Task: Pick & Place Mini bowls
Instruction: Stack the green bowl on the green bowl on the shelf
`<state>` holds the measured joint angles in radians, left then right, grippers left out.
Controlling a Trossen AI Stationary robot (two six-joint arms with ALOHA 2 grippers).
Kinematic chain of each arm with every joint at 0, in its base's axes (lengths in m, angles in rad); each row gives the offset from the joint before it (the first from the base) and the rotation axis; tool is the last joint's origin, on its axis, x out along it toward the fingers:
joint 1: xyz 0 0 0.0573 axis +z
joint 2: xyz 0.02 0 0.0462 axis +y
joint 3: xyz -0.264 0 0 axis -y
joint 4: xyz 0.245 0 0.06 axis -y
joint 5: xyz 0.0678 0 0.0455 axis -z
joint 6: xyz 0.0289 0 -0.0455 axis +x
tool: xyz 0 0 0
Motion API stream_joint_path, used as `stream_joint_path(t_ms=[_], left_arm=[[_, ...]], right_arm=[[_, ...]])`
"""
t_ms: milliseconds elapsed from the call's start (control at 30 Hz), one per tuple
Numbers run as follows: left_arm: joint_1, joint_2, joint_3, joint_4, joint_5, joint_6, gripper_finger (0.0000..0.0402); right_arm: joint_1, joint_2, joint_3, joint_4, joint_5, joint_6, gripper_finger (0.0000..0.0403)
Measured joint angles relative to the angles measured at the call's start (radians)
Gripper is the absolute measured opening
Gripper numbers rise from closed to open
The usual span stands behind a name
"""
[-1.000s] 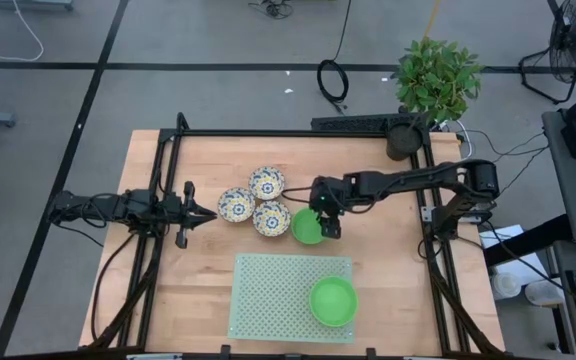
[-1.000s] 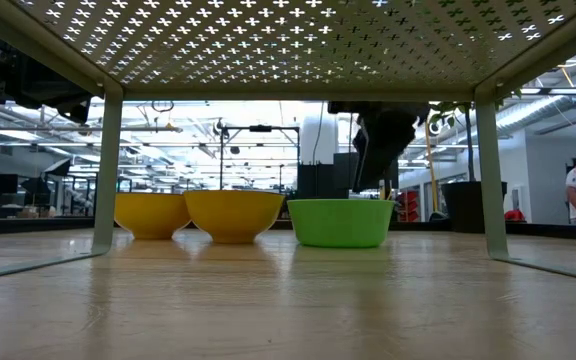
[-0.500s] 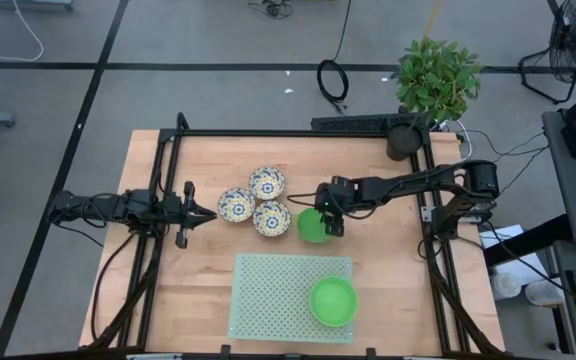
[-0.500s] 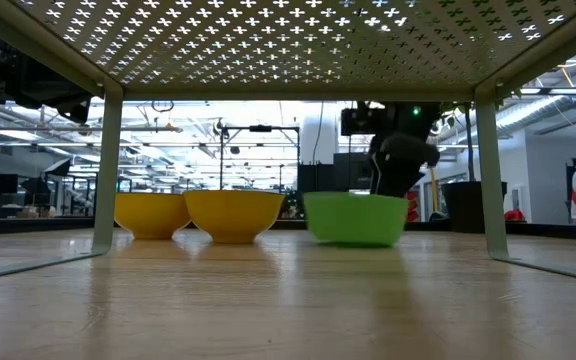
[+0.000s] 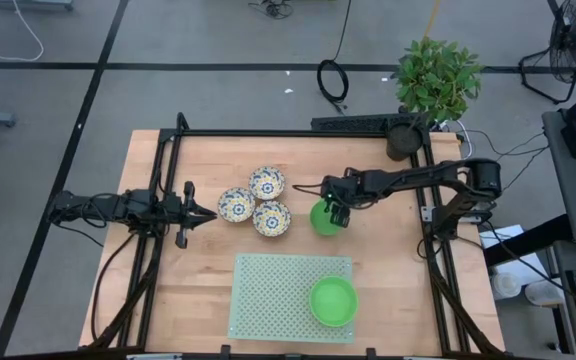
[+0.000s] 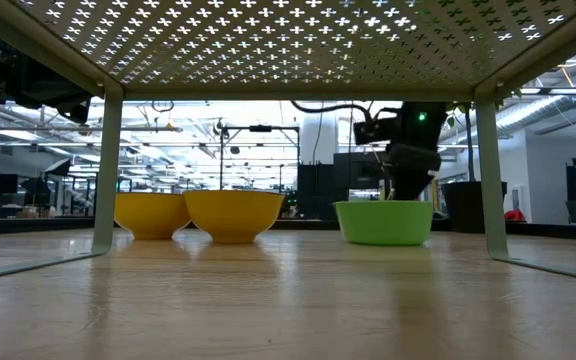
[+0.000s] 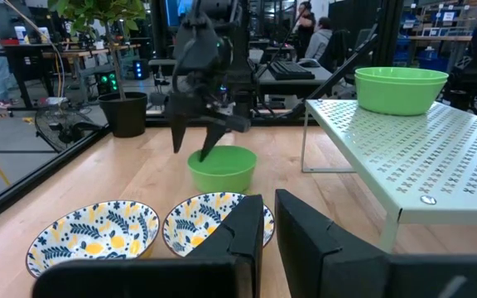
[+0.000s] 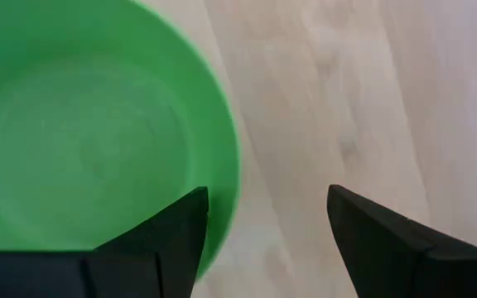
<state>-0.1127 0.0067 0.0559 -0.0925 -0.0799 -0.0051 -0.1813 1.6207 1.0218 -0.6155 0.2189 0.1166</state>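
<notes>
Right wrist view: your right gripper straddles the green bowl's rim, jaws wide, one finger inside. Bowl sits just right of the patterned bowls. Closing off-centre could tip it. Left gripper closed, idle.

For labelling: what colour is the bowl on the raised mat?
Plain bright green bowl, clearest in the high view.

Three floral mini bowls, white with blue-yellow pattern, upright, clustered touching at surface centre. One green mini bowl upright on the surface, at 3 o'clock of the cluster, slightly apart. Second green bowl upright on the perforated mat, 5 o'clock.
</notes>
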Motion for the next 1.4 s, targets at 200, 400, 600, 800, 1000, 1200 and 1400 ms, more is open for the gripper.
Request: stream_joint_path(t_ms=[200, 400, 600, 800, 1000, 1200, 1400], left_arm=[[0.0, 0.0, 0.0, 0.0, 0.0, 0.0, 0.0037], [0.0, 0.0, 0.0, 0.0, 0.0, 0.0, 0.0037], [0.0, 0.0, 0.0, 0.0, 0.0, 0.0, 0.0037], [0.0, 0.0, 0.0, 0.0, 0.0, 0.0, 0.0037], [0.0, 0.0, 0.0, 0.0, 0.0, 0.0, 0.0037], [0.0, 0.0, 0.0, 0.0, 0.0, 0.0, 0.0037], [0.0, 0.0, 0.0, 0.0, 0.0, 0.0, 0.0037]], right_arm=[[-0.023, -0.022, 0.0, -0.004, -0.168, 0.033, 0.0238], [-0.013, -0.022, 0.001, 0.005, -0.195, 0.024, 0.0238], [-0.014, -0.021, 0.0, 0.012, -0.198, 0.027, 0.0233], [-0.014, -0.021, 0.0, 0.016, -0.197, 0.068, 0.0194], [-0.014, -0.021, 0.0, 0.065, -0.196, 0.156, 0.0169], [-0.015, -0.021, 0.001, 0.114, -0.194, 0.155, 0.0165], [-0.016, -0.017, -0.008, 0.133, -0.191, 0.148, 0.0165]])
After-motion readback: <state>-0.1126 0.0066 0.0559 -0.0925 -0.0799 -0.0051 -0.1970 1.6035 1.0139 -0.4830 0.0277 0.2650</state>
